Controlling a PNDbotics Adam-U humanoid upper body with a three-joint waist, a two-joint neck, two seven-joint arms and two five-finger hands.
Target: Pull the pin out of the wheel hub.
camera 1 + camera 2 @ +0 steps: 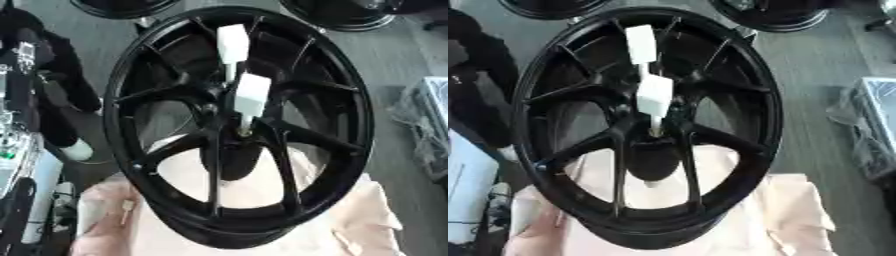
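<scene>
No writing can be read; the glossy black spoked wheel (238, 127) fills the view on pale pink cloth (367, 220); two white blocky pins (251, 95) stand at its hub (229, 120), the lower one with its thin stem in a hole, the upper (233, 42) behind it; part of a robot arm shows at the left edge.
</scene>
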